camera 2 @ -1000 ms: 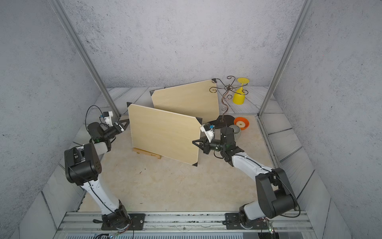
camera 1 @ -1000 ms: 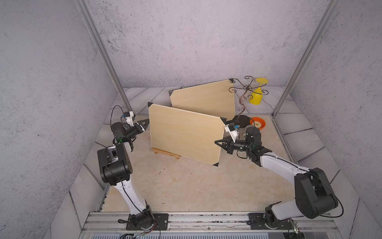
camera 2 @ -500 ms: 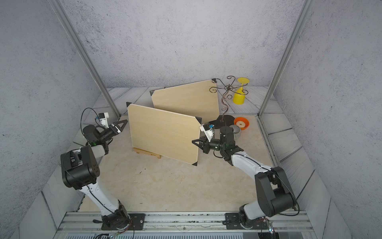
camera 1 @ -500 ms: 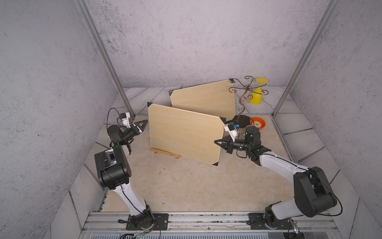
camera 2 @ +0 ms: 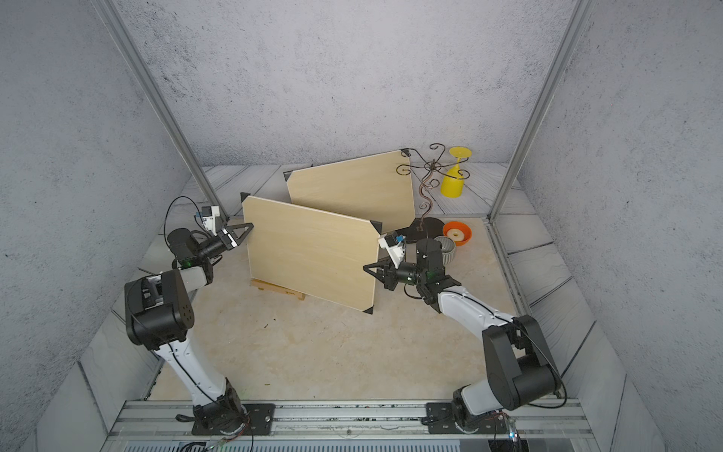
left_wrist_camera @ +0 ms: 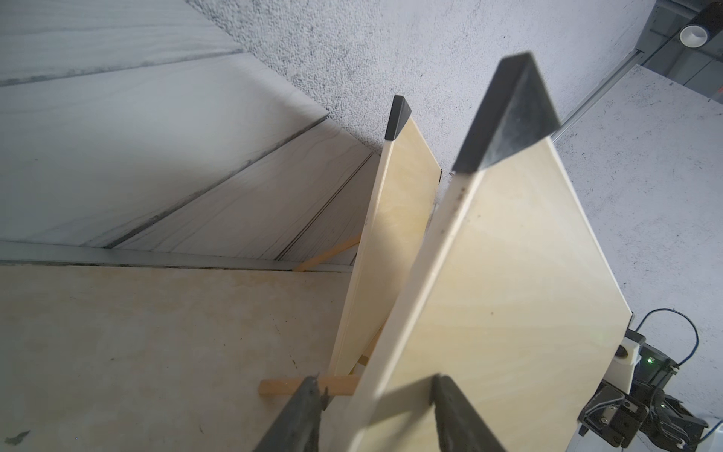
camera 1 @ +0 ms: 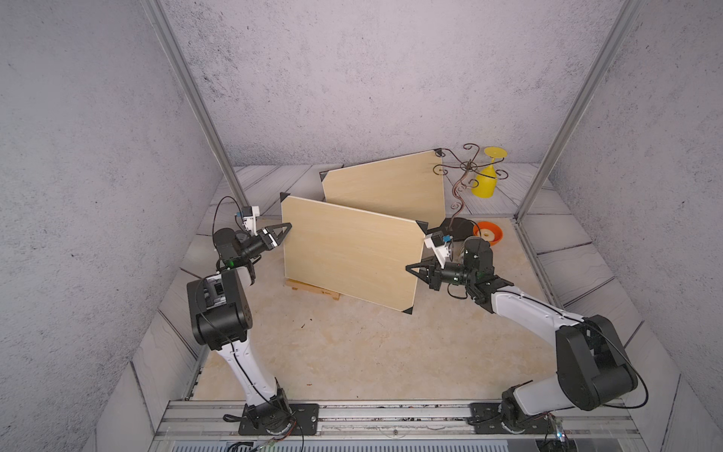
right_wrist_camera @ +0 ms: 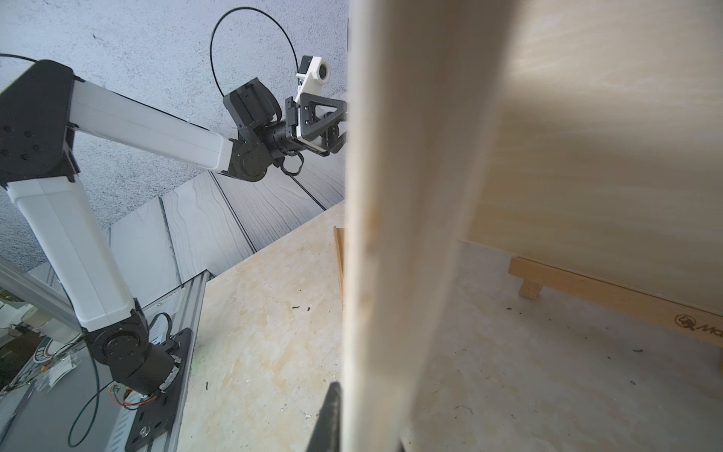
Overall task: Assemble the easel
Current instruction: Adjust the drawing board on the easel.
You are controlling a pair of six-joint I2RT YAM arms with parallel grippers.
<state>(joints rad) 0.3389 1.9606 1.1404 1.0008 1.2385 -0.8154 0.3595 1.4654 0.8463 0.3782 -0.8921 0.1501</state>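
Pale wood panel (camera 1: 348,250) with black corner caps stands on edge in the middle of the surface (camera 1: 352,352), leaning back. Its lower left part sits over a small wooden easel (camera 1: 313,290). Its lower right corner is at or just above the surface; which is unclear. A back panel (camera 1: 385,188) stands just behind it on its own wooden rest.

Right fingers (camera 1: 420,270) are pinched together on the panel's right edge, about halfway up, just as they were a second ago.

The change is on the other side. A second ago the left fingers (camera 1: 279,231) sat just short of the panel's left edge. They have since edged upward and forward, and now reach that edge in its upper half. In the left wrist view they are apart, one on each side of the edge. A gap shows between the edge and one of them, so nothing is clamped there yet.

The panel itself looks unmoved. The left arm appears to be lining up a second hold, so both arms can steady the panel and seat it on the easel. The edge sits off-centre between the left fingers, so closing them may push the panel sideways against the right hold.
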